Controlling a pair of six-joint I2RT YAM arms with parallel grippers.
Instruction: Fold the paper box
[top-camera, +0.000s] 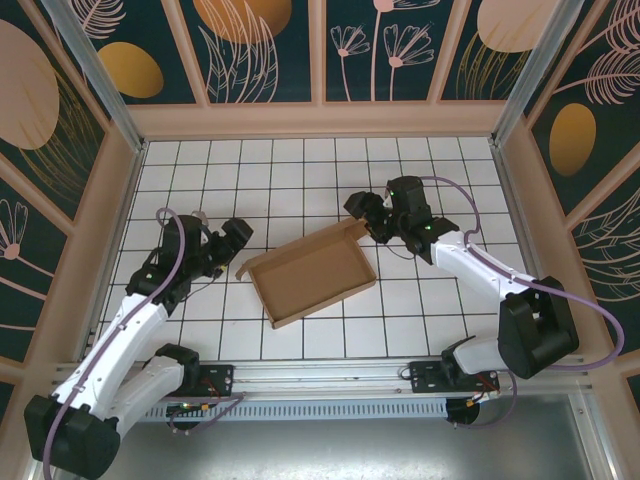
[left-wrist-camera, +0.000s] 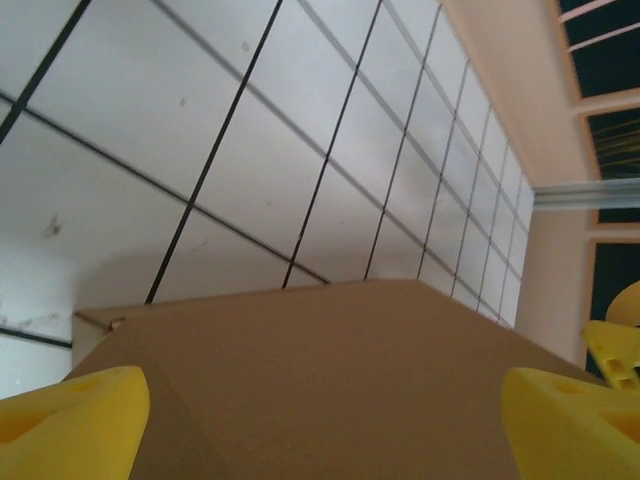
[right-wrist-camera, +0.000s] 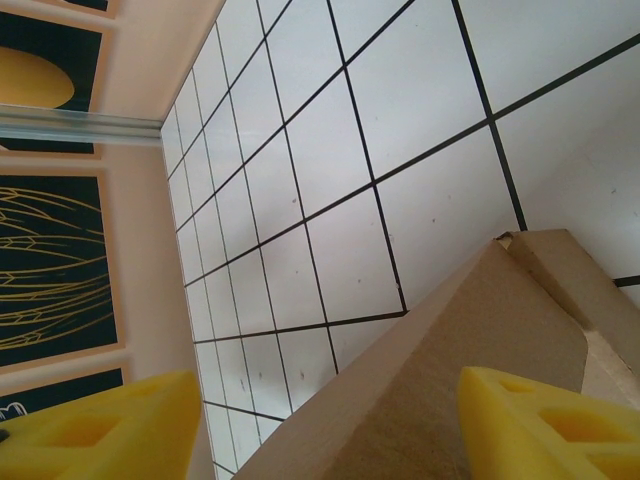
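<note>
The paper box (top-camera: 312, 275) sat mid-table (top-camera: 300, 170) on the white gridded surface as a shallow open tray, its low walls raised and its inside showing bare brown cardboard floor. The left gripper (top-camera: 238, 238) hung at the box's left end, its yellow fingers (left-wrist-camera: 70, 420) spread wide with a cardboard panel between them. The right gripper (top-camera: 362, 210) was at the far right corner by a raised flap, fingers (right-wrist-camera: 540, 425) likewise spread apart around the cardboard edge.
</note>
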